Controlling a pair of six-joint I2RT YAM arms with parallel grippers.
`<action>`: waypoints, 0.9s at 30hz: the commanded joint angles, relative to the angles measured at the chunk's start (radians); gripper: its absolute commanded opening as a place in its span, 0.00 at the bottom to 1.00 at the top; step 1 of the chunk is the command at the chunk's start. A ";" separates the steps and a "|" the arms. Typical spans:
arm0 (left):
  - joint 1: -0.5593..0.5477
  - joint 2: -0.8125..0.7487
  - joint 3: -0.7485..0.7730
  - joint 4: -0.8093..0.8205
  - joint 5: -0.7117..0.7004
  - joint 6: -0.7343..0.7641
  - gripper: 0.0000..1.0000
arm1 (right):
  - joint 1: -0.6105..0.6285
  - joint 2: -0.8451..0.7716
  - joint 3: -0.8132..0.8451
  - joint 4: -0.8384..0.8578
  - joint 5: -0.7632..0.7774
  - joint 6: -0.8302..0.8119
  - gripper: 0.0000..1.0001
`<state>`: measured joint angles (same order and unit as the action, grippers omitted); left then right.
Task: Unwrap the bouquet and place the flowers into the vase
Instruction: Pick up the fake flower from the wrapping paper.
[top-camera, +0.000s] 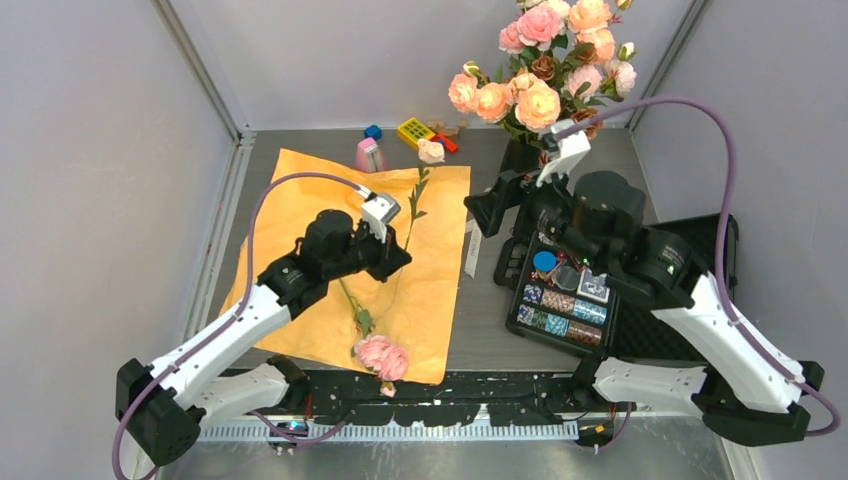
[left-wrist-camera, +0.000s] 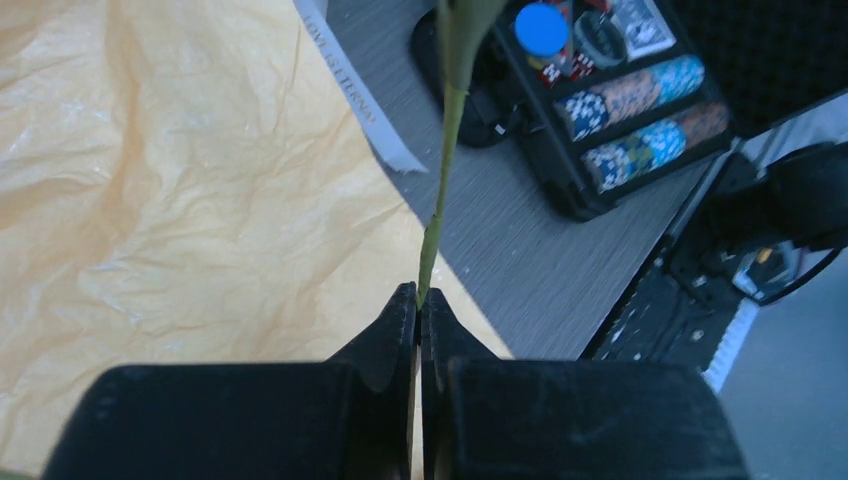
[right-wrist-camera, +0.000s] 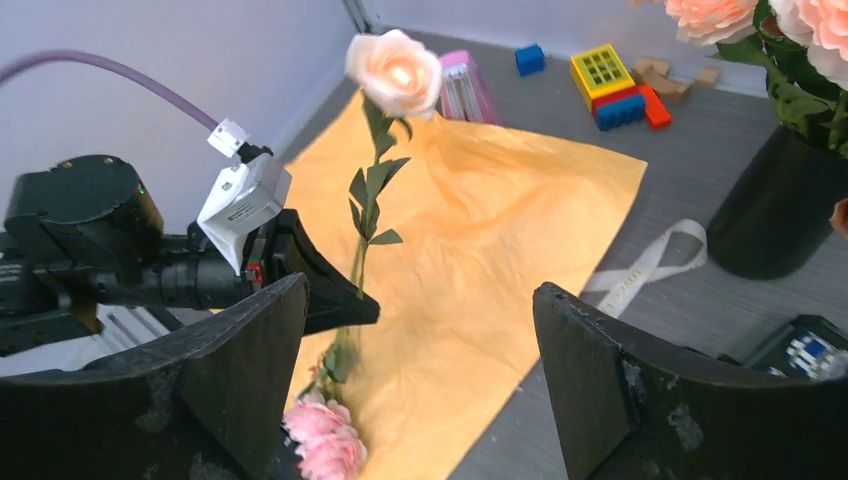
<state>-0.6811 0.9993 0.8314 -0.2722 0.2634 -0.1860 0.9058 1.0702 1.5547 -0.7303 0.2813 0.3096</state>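
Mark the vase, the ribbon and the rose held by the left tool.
vase (right-wrist-camera: 770, 215), right wrist view, on its glossy black body.
ribbon (right-wrist-camera: 640, 270), right wrist view, on its flat cream band.
rose (right-wrist-camera: 395, 72), right wrist view, on the peach bloom.

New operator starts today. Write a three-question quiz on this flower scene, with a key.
1. True or false: the left gripper is shut on a flower stem.
2. Where is the ribbon? A: flat on the table by the edge of the paper. B: knotted round a stem. C: hanging off the table.
3. Fill in: the right gripper has its jaws ___.
Key: 1 true; 2 A; 3 open.
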 joint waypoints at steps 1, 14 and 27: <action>0.014 -0.032 0.011 0.209 0.045 -0.245 0.00 | 0.001 -0.099 -0.191 0.452 0.002 0.065 0.88; 0.014 -0.056 0.047 0.390 0.321 -0.343 0.00 | 0.001 -0.025 -0.375 0.672 -0.254 0.234 0.80; 0.014 -0.074 0.043 0.361 0.362 -0.304 0.00 | 0.001 0.068 -0.361 0.700 -0.349 0.293 0.42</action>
<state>-0.6712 0.9356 0.8616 0.0628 0.5926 -0.5117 0.9058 1.1313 1.1790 -0.0895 -0.0380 0.5789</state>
